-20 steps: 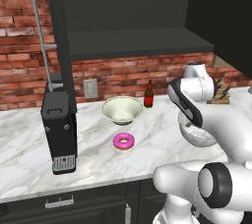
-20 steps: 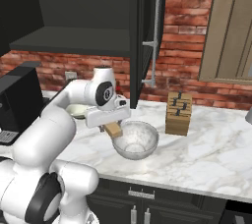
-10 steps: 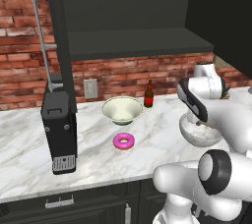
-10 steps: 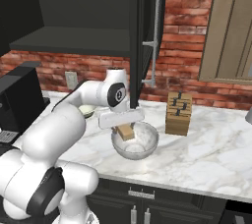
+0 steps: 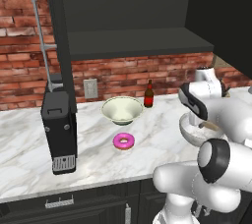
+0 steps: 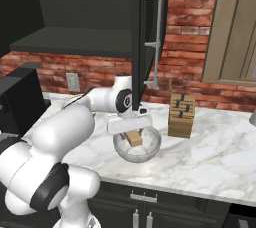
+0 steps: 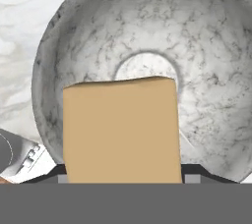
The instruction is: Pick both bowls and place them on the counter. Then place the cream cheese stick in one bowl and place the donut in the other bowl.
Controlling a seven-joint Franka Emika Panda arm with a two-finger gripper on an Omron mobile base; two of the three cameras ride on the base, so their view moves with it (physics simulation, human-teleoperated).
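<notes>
Marble counter (image 5: 29,159) under dark shelves, brick wall behind.
Two bowls, grey (image 6: 137,147) and cream (image 5: 122,109) (well apart); one donut (image 5: 123,141); gripper (image 6: 131,128) clamps the cream cheese stick (image 7: 122,129).

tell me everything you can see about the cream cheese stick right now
The cream cheese stick is a plain tan-brown rectangular block with flat matte faces and fairly sharp edges. The gripper holds it at its near end; in the hand view the fingers flank it on both sides. It hangs over the grey-white marbled bowl on the counter. Whether it touches the bowl cannot be told.
</notes>
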